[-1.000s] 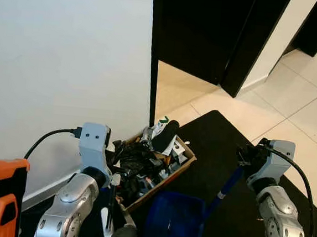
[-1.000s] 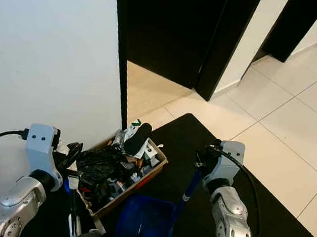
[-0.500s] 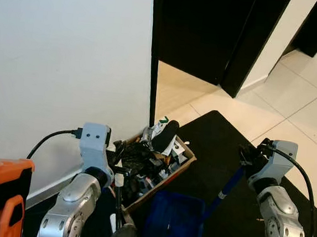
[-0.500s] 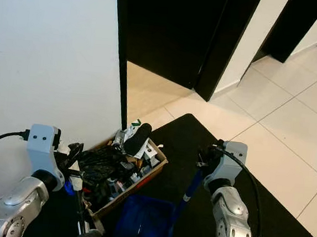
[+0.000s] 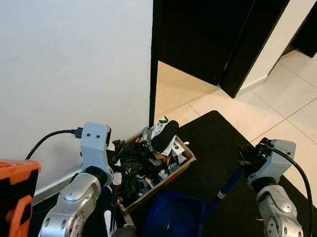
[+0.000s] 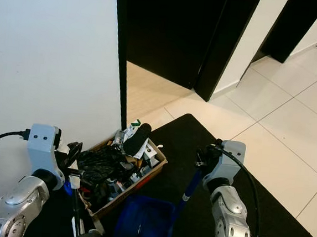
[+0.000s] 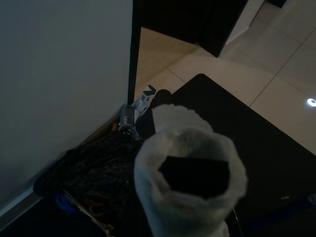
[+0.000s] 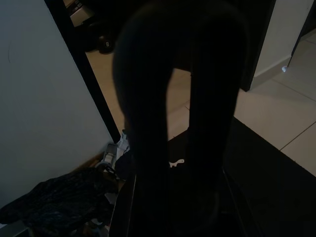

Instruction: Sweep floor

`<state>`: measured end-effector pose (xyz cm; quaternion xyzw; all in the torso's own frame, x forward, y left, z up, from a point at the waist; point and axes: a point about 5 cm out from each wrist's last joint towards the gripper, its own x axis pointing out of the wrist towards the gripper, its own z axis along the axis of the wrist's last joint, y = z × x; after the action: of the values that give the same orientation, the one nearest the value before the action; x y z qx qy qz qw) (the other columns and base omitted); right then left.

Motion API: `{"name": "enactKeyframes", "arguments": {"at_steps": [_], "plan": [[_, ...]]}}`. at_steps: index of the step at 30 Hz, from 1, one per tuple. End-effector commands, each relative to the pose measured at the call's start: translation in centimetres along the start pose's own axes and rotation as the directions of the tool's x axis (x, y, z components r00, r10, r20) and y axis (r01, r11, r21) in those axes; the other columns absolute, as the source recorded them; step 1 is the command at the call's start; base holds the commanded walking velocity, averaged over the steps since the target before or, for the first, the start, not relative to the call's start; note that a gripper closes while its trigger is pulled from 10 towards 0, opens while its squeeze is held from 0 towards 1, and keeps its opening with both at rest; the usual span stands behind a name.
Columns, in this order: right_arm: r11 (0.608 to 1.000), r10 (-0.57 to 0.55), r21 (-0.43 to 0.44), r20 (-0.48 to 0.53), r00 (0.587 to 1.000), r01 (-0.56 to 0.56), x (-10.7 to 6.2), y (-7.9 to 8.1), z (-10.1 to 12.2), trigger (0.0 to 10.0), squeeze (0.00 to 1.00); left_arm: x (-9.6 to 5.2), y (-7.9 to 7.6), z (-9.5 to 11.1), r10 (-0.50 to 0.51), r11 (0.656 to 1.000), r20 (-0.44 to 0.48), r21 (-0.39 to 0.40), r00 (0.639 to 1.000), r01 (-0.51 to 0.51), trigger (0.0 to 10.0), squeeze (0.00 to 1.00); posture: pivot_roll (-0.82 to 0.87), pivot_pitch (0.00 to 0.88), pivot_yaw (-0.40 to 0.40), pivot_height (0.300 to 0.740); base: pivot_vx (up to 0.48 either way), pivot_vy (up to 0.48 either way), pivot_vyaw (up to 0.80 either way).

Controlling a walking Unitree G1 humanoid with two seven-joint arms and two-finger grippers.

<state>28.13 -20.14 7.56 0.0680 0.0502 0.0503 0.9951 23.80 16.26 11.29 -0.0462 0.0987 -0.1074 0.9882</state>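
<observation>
**Blue pan low, broom upright: both tools carried at the doorway**

Blue plastic marks the work here: a square blue plastic dustpan [image 5: 174, 220] hangs low over the black floor mat [image 5: 212, 140], its slim blue pole handle [image 5: 226, 186] rising to the right gripper [image 5: 248, 155]. The black fingers there appear wrapped around the pole top, which would keep the pan level and near the floor, ready to receive dirt.

The left gripper [image 5: 115, 148] holds a thin upright broom stick [image 5: 111, 208] beside the white wall [image 5: 63, 60]; its jaws look pinched on the stick, though the contact is partly hidden. A white fluffy sleeve [image 7: 190, 182] covers the end seen from the left wrist.

Between the 2 arms sits an open cardboard box of dark clutter [image 5: 152, 162], tucked against the wall corner beside the dark doorway [image 5: 205, 28]. An orange and black case [image 5: 2, 193] stands at the robot's left.
</observation>
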Motion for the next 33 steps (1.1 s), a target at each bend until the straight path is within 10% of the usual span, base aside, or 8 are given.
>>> {"name": "enactKeyframes", "arguments": {"at_steps": [1, 13, 33], "plan": [[0.998, 0.036, 0.049, 0.024, 0.999, -0.037, 0.21, 0.80, 0.06, 10.0, 0.00, 0.07, -0.08, -0.05, 0.005, 1.000, 0.002, 0.016, 1.000, -0.005, 10.0, 0.00, 0.12, 0.080, 0.001, 0.740, 0.000, 0.000, 0.00], [0.999, 0.037, 0.038, 0.023, 0.999, -0.038, 0.10, 0.79, -0.07, 10.0, 0.00, 0.12, -0.13, -0.12, 0.005, 1.000, 0.002, 0.027, 1.000, -0.005, 10.0, 0.00, 0.12, 0.088, -0.001, 0.740, 0.000, 0.000, 0.08], [0.999, 0.034, 0.041, 0.025, 0.999, -0.035, 0.02, 0.74, -0.18, 10.0, 0.00, 0.22, -0.27, -0.28, 0.000, 1.000, -0.001, 0.031, 1.000, 0.000, 10.0, 0.00, 0.12, 0.097, 0.000, 0.740, 0.000, 0.000, 0.79]]}}
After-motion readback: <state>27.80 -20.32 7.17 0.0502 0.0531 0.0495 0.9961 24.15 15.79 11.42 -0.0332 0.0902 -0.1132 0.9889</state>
